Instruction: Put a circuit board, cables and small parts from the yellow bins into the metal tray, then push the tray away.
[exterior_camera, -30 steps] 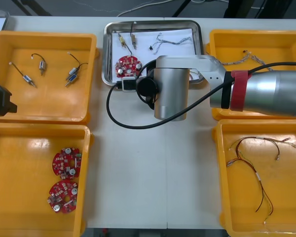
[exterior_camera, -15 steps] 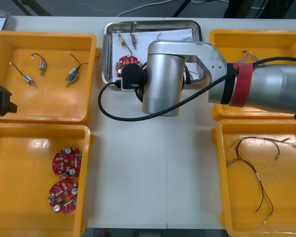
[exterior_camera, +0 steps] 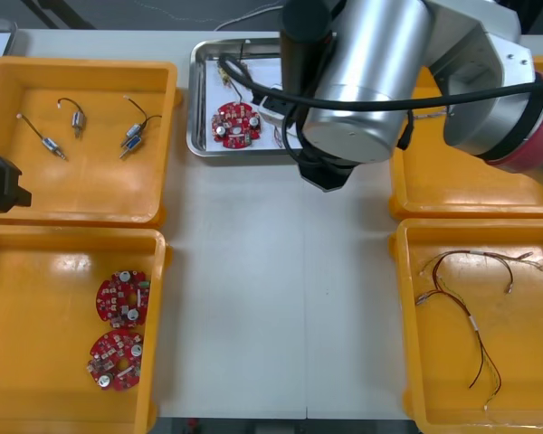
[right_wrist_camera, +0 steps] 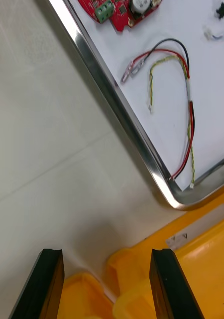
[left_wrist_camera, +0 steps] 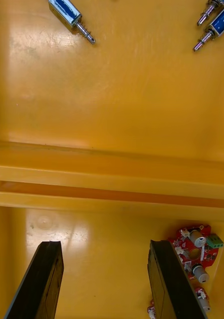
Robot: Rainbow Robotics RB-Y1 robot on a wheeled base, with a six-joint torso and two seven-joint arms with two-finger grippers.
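1. Tray point(exterior_camera: 195, 99): sits at far middle of bench point(exterior_camera: 271, 298), btw far L bin point(exterior_camera: 100, 181) and the R bins point(right_wrist_camera: 137, 266). On its white inside: board point(exterior_camera: 235, 122), red-yellow cable point(right_wrist_camera: 190, 107), other cables, small parts point(exterior_camera: 226, 72). Loading looks done, so the push is prob. the step left.
2. Handling (my read): thin sheet metal, so stiff and light. The smooth base should slide easily on the bench but may spin if pushed off-centre. The rolled rim is shiny and slippery, no good for pinching. Contents are loose and light, so a jerk could shift them or flick a wire over the low wall.
3. Where to take it: near long rim, approx. mid-length, fingers set flat against it. Push, don't grasp.
4. Pointing: long axis runs L–R across the bench, w/ one long rim facing the robot. The push goes across the short axis, toward the far edge.
5. R gripper point(right_wrist_camera: 108, 286): fingers wide apart, nothing btw them. It hovers over bare bench just off the tray's near R corner, beside the corners of the R bins. R arm point(exterior_camera: 371, 81) covers the tray's R part in front view. It prob. needs to drop to rim level and shift toward mid-rim.
6. L gripper point(left_wrist_camera: 104, 284): fingers also wide apart, empty. Parked over far L bin, by the walls where the two L bins meet. Spare board point(left_wrist_camera: 194, 254) lies just beside one finger.
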